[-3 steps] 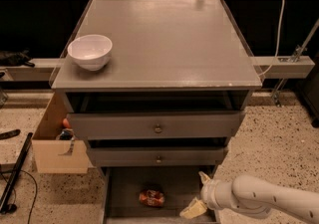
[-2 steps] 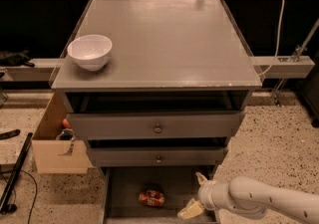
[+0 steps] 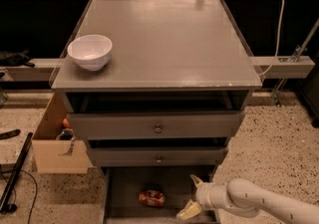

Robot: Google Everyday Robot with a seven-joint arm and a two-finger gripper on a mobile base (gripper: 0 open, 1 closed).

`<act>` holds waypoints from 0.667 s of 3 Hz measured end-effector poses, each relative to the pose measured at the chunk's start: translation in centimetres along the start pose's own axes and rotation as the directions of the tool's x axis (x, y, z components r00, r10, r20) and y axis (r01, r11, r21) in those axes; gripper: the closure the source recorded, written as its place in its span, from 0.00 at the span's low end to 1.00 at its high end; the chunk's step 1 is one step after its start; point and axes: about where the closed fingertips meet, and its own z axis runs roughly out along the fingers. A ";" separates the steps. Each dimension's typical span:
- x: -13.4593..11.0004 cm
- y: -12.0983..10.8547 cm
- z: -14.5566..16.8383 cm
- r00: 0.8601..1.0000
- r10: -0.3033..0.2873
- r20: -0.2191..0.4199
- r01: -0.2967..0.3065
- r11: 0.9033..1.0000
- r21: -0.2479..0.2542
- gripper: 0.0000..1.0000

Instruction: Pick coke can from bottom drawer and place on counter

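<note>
Jaws stand apart with nothing between them. The gripper (image 3: 192,196) hangs low at the right side of the bottom drawer (image 3: 127,188), its 2 pale fingers (image 3: 189,211) pointing left toward the coke can (image 3: 152,197).

In the 1 camera view, the can lies on its side on the dark drawer floor, near the middle. It sits a little apart from the fingertips and untouched by them. The white arm (image 3: 259,203) reaches in from the lower right corner.

I'd judge this to be the reach, with the grasp not yet made. The next move calls for sliding left and somewhat lower until the 2 fingers straddle the can's body, then closing. A dented can lying down may roll if nudged from 1 side. The middle drawer (image 3: 158,158) sits close above, so the lift would likely have to come forward before rising.

Up top, the counter (image 3: 164,29) is a smooth grey surface with a white bowl (image 3: 90,51) near its front-left corner. A cardboard box (image 3: 52,156) sits against the cabinet's left side on the speckled floor (image 3: 281,138), and a white cable (image 3: 277,19) hangs behind on the right.
</note>
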 end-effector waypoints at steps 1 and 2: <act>1.5 0.0 3.7 1.000 -0.007 0.013 0.008 0.998 -0.061 0.00; 1.1 0.8 5.9 0.999 -0.025 0.022 0.027 0.995 -0.099 0.00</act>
